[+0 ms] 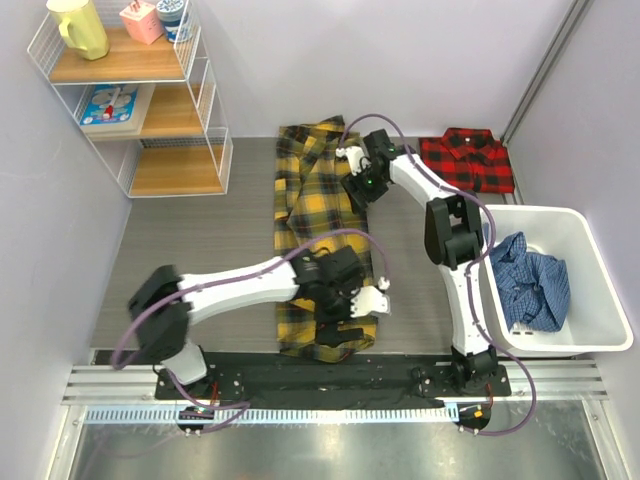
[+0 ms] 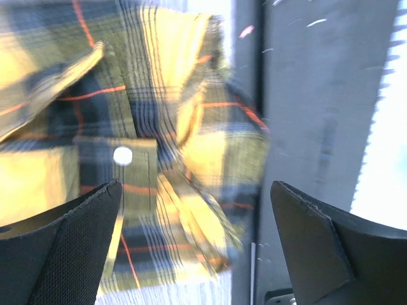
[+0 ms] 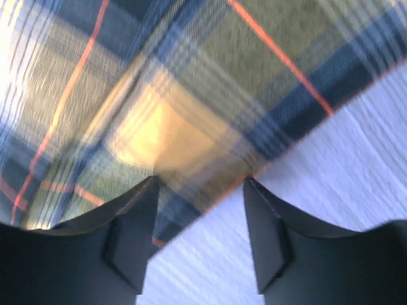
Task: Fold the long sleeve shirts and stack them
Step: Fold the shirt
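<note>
The yellow plaid shirt (image 1: pixel 305 215) lies lengthways in the middle of the table, its sides folded in. The red-and-black shirt (image 1: pixel 467 160) lies folded at the back right. My left gripper (image 1: pixel 338 322) hovers over the yellow shirt's near end, jaws wide open and empty; the left wrist view is blurred and shows a buttoned cuff and the hem (image 2: pixel 159 190) between the fingers. My right gripper (image 1: pixel 356 186) is at the shirt's far right edge, open; in the right wrist view the shirt's edge (image 3: pixel 210 159) lies at the fingertips (image 3: pixel 137 216), not clamped.
A white bin (image 1: pixel 600 290) at the right holds a crumpled blue shirt (image 1: pixel 530 280). A wire shelf (image 1: pixel 140 100) with a cup and boxes stands at the back left. A black rail (image 1: pixel 300 372) runs along the near table edge.
</note>
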Motion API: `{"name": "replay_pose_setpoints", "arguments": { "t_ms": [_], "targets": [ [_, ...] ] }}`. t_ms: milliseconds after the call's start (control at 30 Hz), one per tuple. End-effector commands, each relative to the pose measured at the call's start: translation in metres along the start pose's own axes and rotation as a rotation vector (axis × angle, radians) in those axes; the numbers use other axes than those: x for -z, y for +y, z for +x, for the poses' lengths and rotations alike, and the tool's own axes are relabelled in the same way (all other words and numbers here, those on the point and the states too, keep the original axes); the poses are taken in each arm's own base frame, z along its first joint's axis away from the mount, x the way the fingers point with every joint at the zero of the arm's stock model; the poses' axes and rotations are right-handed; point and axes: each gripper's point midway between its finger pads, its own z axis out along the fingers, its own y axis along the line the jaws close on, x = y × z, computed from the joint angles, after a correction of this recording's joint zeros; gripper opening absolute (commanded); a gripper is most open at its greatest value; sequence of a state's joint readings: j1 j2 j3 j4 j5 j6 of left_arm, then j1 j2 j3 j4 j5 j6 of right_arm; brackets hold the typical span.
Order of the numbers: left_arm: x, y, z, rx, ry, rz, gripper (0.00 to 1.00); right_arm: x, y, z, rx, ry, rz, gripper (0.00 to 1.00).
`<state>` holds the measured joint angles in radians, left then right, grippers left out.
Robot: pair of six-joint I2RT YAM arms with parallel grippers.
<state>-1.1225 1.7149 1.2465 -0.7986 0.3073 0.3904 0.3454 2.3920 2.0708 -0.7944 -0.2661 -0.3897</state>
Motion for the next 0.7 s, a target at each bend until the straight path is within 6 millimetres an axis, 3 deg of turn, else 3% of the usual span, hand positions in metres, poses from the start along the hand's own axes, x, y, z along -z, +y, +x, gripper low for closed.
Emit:
{"name": "replay_pose_setpoints", "arguments": {
  "t_ms": [0,33,100,167,267,300,333,367,400,433,467,533,567,667],
  "targets": [
    [0.072,-0.024,-0.002,0.034,-0.209,0.049,1.0,0.089,0.027,-0.041,0.092,-0.173,-0.082,0.65],
    [0.081,-0.028,0.001,0.04,-0.245,0.056,1.0,0.116,0.039,-0.042,0.123,-0.205,-0.095,0.67],
    [0.099,-0.028,0.016,0.038,-0.319,0.001,1.0,0.14,0.056,-0.039,0.151,-0.247,-0.14,0.68],
    [0.118,-0.028,0.025,-0.018,-0.392,-0.088,1.0,0.166,0.077,-0.021,0.215,-0.267,-0.169,0.68],
    [0.104,-0.022,0.058,-0.053,-0.364,-0.177,1.0,0.19,0.113,0.023,0.325,-0.284,-0.238,0.69],
    [0.098,-0.022,0.07,-0.081,-0.362,-0.203,1.0,0.192,0.122,0.036,0.348,-0.284,-0.252,0.7],
    [0.093,-0.021,0.078,-0.095,-0.353,-0.215,1.0,0.182,0.142,0.067,0.364,-0.24,-0.305,0.72],
    [0.088,-0.023,0.083,-0.119,-0.349,-0.216,1.0,0.194,0.153,0.076,0.455,-0.269,-0.288,0.72],
    [0.08,-0.023,0.09,-0.156,-0.347,-0.227,1.0,0.194,0.163,0.089,0.493,-0.262,-0.288,0.72],
    [0.077,-0.021,0.093,-0.169,-0.35,-0.237,1.0,0.18,0.175,0.118,0.519,-0.22,-0.304,0.72],
    [0.074,-0.022,0.094,-0.193,-0.354,-0.237,1.0,0.187,0.194,0.122,0.602,-0.257,-0.303,0.72],
    [0.064,-0.022,0.099,-0.269,-0.354,-0.234,1.0,0.171,0.209,0.15,0.668,-0.236,-0.303,0.73],
    [0.061,-0.022,0.1,-0.293,-0.354,-0.233,1.0,0.174,0.225,0.153,0.73,-0.27,-0.31,0.75],
    [0.048,-0.017,0.107,-0.351,-0.335,-0.252,0.98,0.155,0.235,0.173,0.788,-0.265,-0.295,0.76]
  ]
}}
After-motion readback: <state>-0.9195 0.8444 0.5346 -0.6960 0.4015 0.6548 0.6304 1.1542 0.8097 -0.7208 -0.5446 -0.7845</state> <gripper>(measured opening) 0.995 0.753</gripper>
